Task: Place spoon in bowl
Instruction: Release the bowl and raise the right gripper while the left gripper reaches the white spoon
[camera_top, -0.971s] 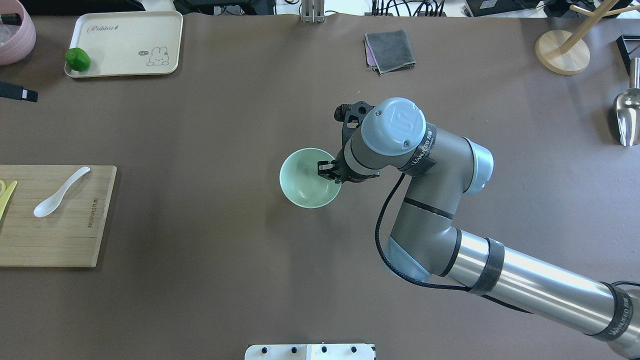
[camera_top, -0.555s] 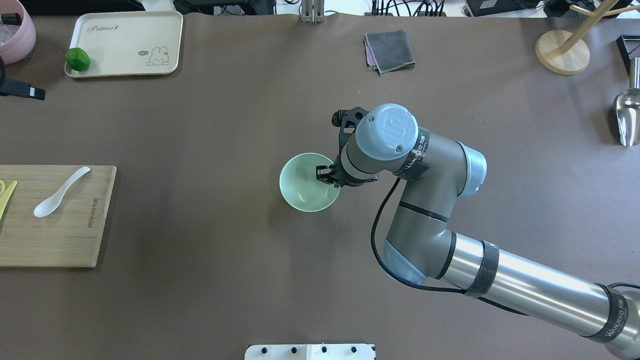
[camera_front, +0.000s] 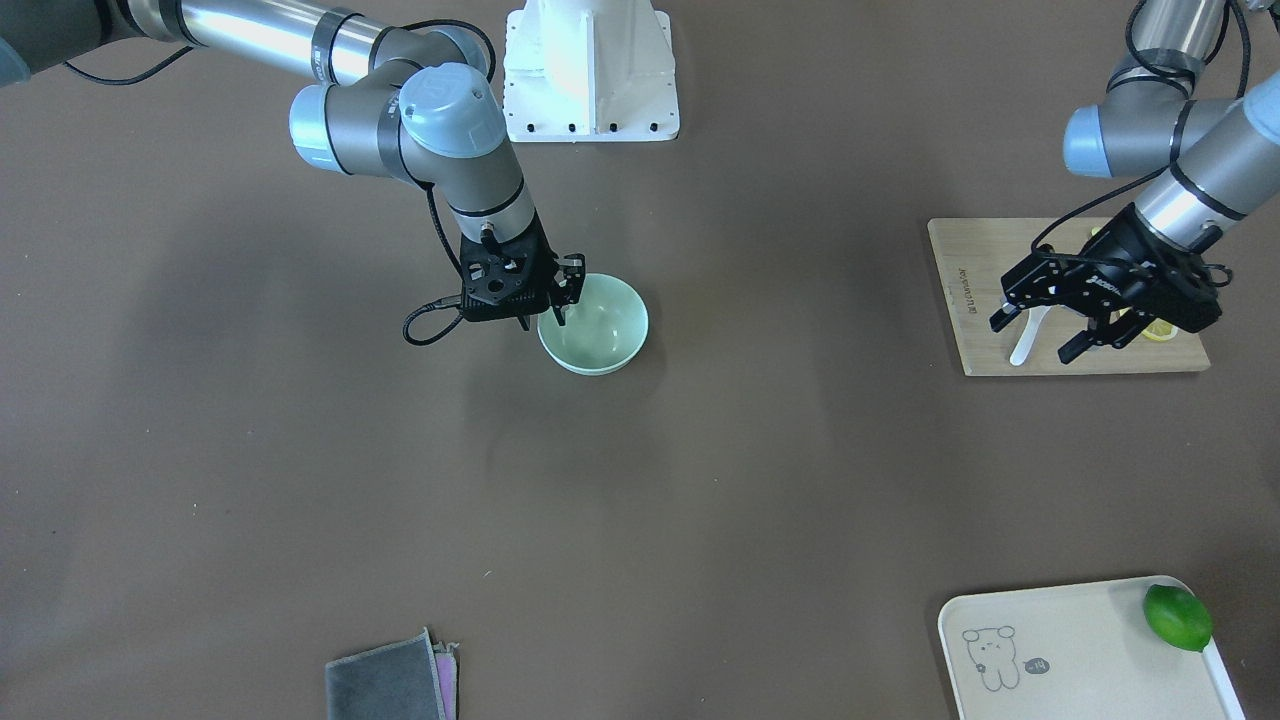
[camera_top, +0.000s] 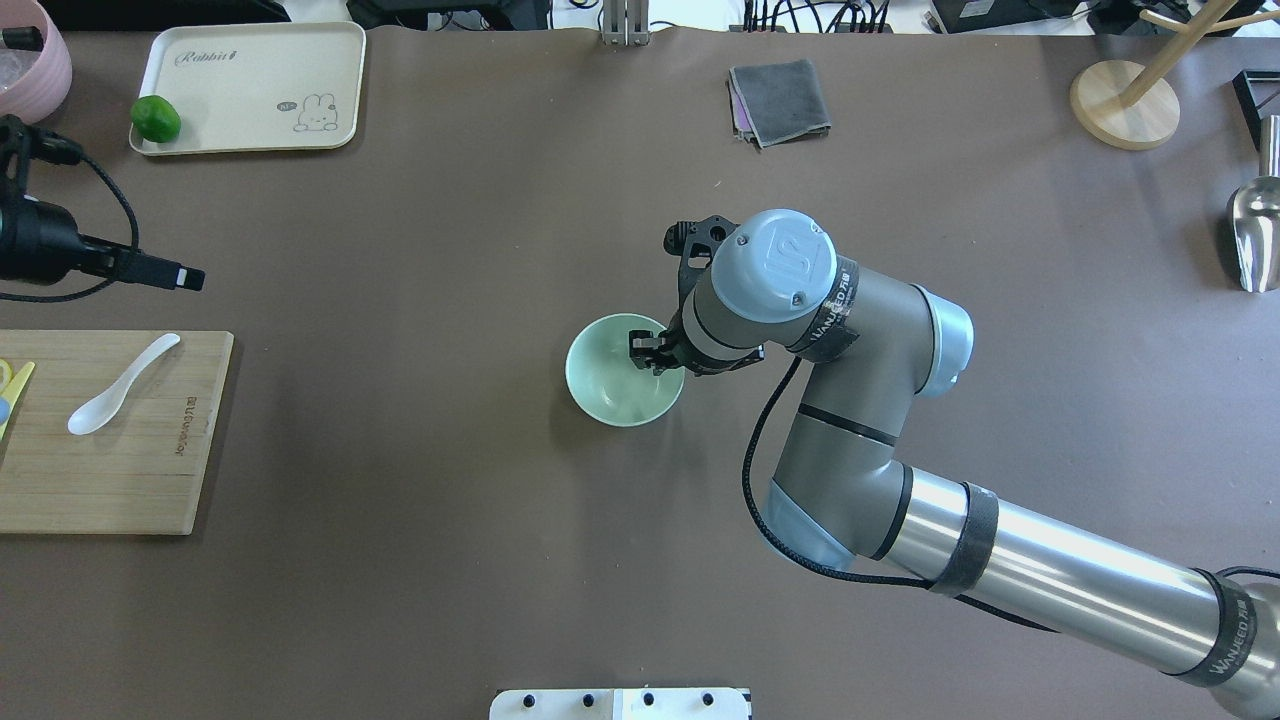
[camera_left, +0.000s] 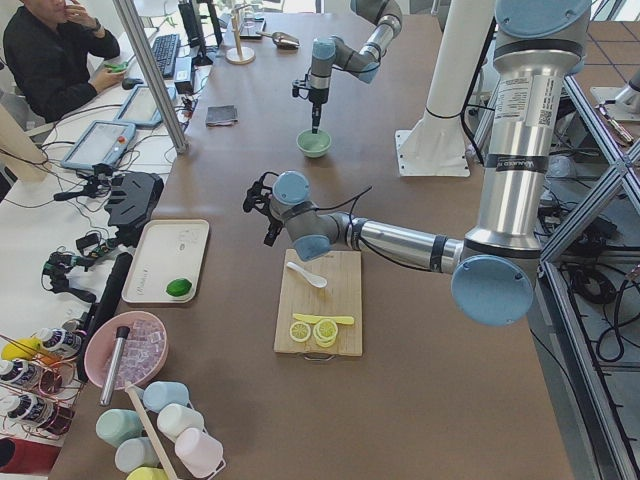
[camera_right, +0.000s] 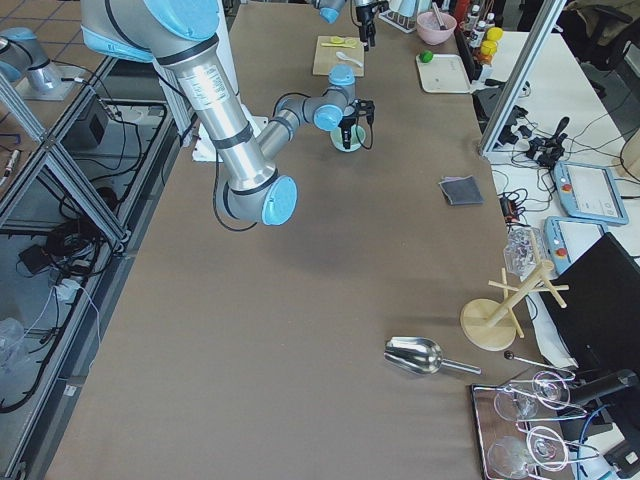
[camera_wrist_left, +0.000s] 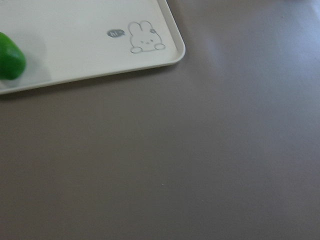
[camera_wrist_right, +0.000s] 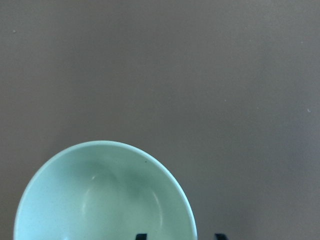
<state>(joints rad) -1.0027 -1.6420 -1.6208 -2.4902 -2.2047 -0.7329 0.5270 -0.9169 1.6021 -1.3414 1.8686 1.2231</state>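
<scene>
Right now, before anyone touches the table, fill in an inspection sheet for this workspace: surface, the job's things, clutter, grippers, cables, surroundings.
Surface: brown table, no spills seen.
Job's things: white spoon lies on the cutting board; green bowl stands mid-table, empty.
Clutter: lemon slices and yellow knife on the board; lime on the tray; grey cloth; metal scoop; wooden rack.
Grippers: left gripper open, raised near the board, holding nothing; right gripper open, straddling the bowl's rim.
Cables: black cable loops beside the right arm.
Surroundings: seated person at a desk beside the table.
</scene>
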